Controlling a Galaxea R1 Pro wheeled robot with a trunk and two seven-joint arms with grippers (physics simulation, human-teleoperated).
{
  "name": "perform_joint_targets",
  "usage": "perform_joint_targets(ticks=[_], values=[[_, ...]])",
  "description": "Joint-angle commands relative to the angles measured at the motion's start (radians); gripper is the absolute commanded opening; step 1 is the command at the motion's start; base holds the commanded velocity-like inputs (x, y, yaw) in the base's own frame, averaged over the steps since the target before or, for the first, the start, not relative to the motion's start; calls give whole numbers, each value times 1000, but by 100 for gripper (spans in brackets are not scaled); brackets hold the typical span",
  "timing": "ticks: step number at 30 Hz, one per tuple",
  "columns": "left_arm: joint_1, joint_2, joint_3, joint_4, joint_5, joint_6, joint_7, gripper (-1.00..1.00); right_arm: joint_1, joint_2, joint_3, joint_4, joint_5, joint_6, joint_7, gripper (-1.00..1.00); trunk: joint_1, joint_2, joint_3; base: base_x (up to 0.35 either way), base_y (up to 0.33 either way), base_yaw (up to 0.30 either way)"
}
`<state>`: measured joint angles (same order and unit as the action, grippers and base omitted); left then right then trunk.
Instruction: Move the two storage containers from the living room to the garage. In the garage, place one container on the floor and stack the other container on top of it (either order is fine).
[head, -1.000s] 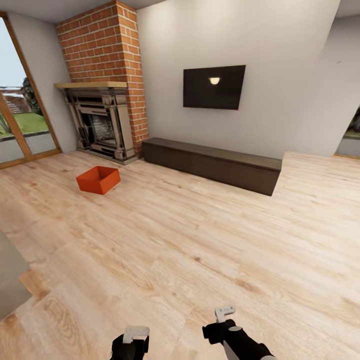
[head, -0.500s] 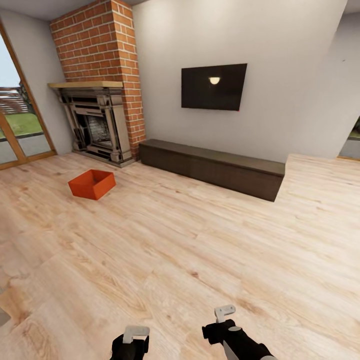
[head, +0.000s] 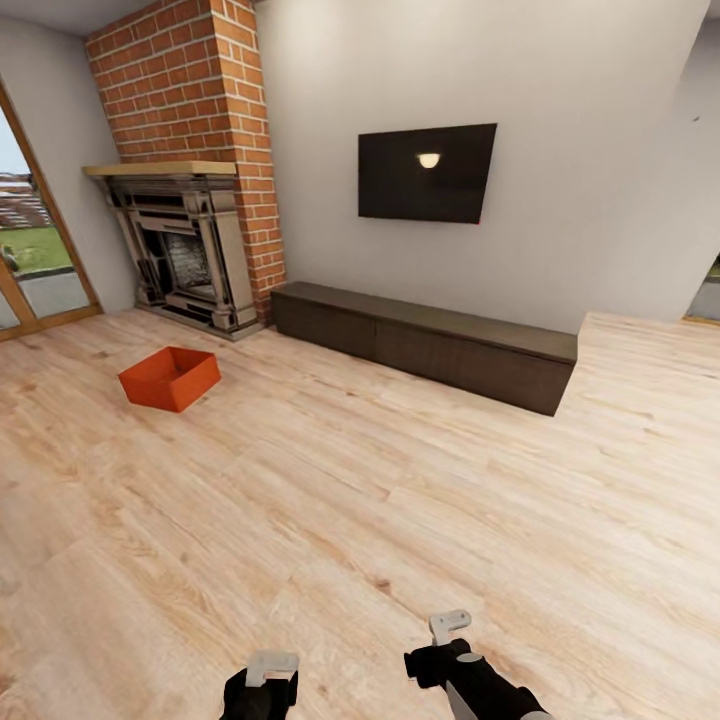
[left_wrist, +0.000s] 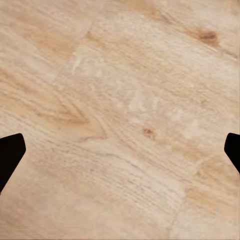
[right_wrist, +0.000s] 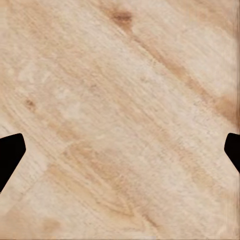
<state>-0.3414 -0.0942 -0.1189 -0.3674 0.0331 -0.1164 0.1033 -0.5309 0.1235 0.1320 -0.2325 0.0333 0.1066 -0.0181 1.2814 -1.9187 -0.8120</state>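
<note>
A home living room: brick fireplace (head: 185, 250), wall television (head: 427, 173), plank flooring (head: 360, 500).

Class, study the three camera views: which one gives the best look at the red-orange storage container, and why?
The head view: the storage container sits whole on the wood floor before the fireplace. Both wrist views look down at bare planks between open fingertips, giving nothing of it.

Both arms end in black housings, the left arm (head: 262, 693) and right arm (head: 470, 675) each capped by a pale grey bracket.
</note>
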Motion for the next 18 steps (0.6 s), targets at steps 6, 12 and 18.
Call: perform_joint_targets(ticks=[6,12,18], values=[[-1,1,-8,1,3,-3,9,100,0,-1,5,-2,4,7,-2,100,0,0,-1,344,-97,0],[-1,1,-8,1,3,-3,8,100,0,-1,5,-2,4,7,-2,100,0,0,-1,344,-98,0],[-1,1,-8,1,3,-4,8,100,-1,-1,5,-2,4,7,-2,100,0,0,-1,344,-100,0]])
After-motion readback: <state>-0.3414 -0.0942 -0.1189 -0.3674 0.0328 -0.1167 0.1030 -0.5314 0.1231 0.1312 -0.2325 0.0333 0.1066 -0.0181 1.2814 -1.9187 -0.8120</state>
